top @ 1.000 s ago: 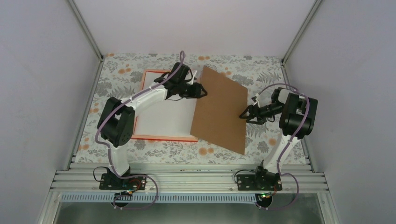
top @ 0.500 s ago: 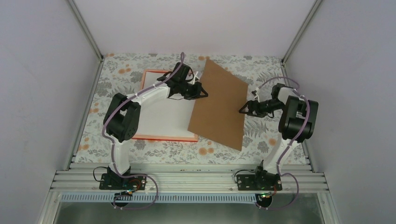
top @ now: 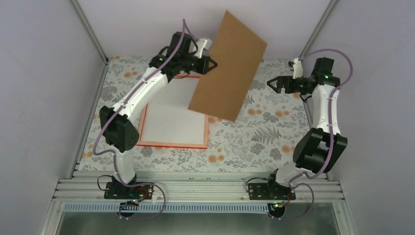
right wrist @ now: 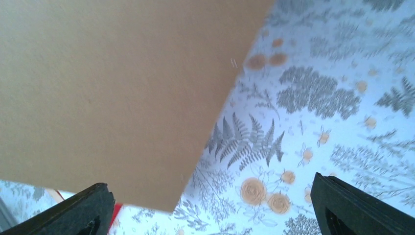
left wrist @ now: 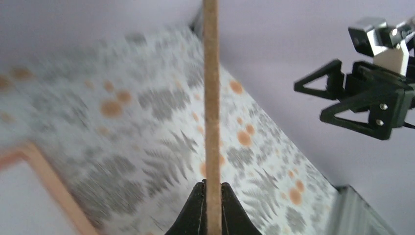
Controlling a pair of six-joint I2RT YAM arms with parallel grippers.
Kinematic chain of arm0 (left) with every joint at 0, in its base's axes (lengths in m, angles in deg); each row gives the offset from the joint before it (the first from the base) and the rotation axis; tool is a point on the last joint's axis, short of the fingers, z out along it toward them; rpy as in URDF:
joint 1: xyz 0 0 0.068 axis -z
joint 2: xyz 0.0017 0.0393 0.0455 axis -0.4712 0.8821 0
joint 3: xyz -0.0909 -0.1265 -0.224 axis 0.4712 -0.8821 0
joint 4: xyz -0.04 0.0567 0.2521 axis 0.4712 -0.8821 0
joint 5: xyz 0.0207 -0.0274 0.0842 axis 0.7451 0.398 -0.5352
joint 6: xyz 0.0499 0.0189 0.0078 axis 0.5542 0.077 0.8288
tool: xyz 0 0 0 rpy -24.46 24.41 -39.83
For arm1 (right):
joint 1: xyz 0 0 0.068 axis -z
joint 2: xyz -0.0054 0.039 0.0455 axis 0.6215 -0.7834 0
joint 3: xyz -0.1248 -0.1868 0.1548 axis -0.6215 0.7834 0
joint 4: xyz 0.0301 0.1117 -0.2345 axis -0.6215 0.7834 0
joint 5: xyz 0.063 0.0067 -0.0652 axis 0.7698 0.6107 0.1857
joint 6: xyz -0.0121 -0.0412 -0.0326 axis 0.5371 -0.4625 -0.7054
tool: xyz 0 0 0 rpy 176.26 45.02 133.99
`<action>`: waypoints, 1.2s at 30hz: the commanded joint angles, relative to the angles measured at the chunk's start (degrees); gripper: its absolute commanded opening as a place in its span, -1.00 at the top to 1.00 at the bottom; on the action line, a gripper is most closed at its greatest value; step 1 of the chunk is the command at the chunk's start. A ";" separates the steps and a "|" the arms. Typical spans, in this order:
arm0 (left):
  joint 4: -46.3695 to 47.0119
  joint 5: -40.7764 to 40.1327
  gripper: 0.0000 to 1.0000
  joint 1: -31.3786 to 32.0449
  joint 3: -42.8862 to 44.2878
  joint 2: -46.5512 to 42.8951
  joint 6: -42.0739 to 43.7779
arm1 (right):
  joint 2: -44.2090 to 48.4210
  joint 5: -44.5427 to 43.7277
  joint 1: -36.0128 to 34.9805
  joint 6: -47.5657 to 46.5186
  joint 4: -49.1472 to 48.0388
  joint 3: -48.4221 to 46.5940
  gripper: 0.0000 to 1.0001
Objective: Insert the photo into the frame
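Floral table (top: 254, 142) spans my view. The frame (top: 171, 145) lies flat on it, left of centre, reddish-orange edge showing. A white surface (top: 171, 122) fills its opening; I can't tell if that's the photo's back. The brown backing board (top: 230, 63) is in the air, tilted, above the frame's far right corner. My left gripper (top: 208, 63) is clamped on the board's edge. My right gripper (top: 272, 84) has its jaws wide apart, holds nothing and sits well right of the board.

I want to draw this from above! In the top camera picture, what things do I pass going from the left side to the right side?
frame → brown board, held up in the air → right gripper
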 commanded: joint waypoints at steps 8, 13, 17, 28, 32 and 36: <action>8.78 -19.89 0.95 -0.71 -1.89 -19.13 37.66 | 8.18 3.28 1.72 11.91 -7.81 -5.04 -1.00; 21.89 -18.84 0.95 -0.11 -24.08 -34.41 69.77 | 2.84 6.90 5.88 12.50 -3.45 -15.61 -1.00; 28.58 -15.23 0.95 1.49 -45.05 -48.42 93.64 | 2.02 10.93 8.61 13.48 -3.67 -18.28 -1.00; 34.45 -0.23 0.95 2.15 -71.28 -70.72 121.18 | 2.29 22.68 -3.05 7.05 3.13 -4.30 -1.00; 31.24 3.63 0.95 2.15 -72.56 -74.24 125.00 | 1.35 23.93 -9.29 5.65 5.67 -1.17 -1.00; 28.50 6.94 0.95 2.06 -73.84 -77.11 128.00 | -0.37 24.82 -13.62 3.20 8.82 0.21 -1.00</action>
